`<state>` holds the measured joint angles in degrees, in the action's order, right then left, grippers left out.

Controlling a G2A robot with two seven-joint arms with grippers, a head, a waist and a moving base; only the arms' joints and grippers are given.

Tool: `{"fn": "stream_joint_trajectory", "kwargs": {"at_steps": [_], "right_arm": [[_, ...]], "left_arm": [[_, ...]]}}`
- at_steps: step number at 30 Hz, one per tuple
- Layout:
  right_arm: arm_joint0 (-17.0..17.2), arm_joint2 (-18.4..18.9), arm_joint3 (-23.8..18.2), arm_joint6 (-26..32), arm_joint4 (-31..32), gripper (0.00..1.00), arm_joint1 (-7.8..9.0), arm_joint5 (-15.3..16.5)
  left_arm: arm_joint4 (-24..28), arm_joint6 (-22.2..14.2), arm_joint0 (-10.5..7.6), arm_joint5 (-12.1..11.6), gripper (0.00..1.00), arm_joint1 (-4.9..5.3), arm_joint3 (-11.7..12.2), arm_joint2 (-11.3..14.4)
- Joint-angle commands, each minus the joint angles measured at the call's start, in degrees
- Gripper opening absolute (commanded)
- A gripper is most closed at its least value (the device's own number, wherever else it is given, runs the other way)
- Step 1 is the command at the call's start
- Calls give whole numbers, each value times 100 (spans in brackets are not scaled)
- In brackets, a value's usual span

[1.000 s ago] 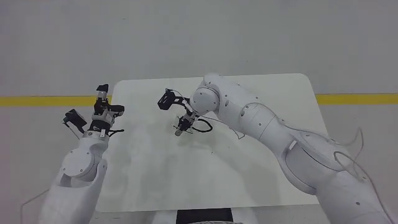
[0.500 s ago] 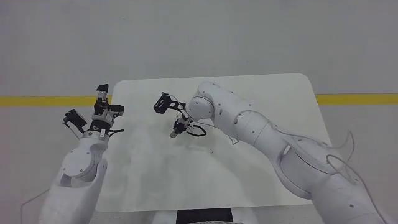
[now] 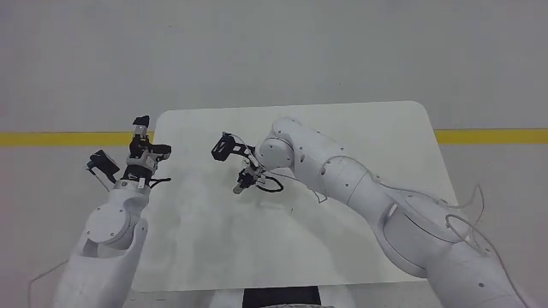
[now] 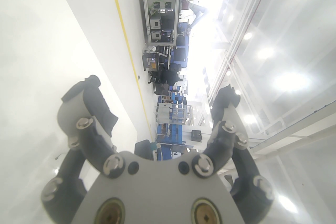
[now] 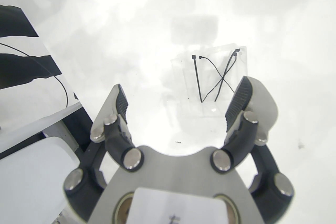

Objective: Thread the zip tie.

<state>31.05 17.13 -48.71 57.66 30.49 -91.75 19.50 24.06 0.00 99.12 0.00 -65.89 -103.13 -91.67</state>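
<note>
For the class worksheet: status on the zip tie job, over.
Left tool open, at table edge. Right tool open above table. Zip ties lie in clear container, ungripped. No obstruction seen.

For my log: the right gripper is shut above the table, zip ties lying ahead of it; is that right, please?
Not shut: the right wrist view shows the right gripper open above the table, zip ties lying ahead of it.

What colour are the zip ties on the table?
The zip ties are black, clearest in the right wrist view.
</note>
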Motion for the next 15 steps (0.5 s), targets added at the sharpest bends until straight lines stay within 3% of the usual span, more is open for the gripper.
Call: {"fn": "stream_joint_trajectory", "kwargs": {"at_steps": [1,2,5,9,15], "right_arm": [[0,18,28,8,-11,66,-12,-2],[-3,29,54,4,-4,47,-18,-2],[-2,63,146,-37,12,32,-47,-2],[-7,81,289,-41,62,27,-101,-4],[-4,61,503,-24,199,29,-207,-16]], "left_arm": [[0,0,0,0,100,0,0,0],[0,0,0,0,100,0,0,0],[0,0,0,0,100,0,0,0],[0,0,0,0,100,0,0,0],[0,0,0,0,100,0,0,0]]}}
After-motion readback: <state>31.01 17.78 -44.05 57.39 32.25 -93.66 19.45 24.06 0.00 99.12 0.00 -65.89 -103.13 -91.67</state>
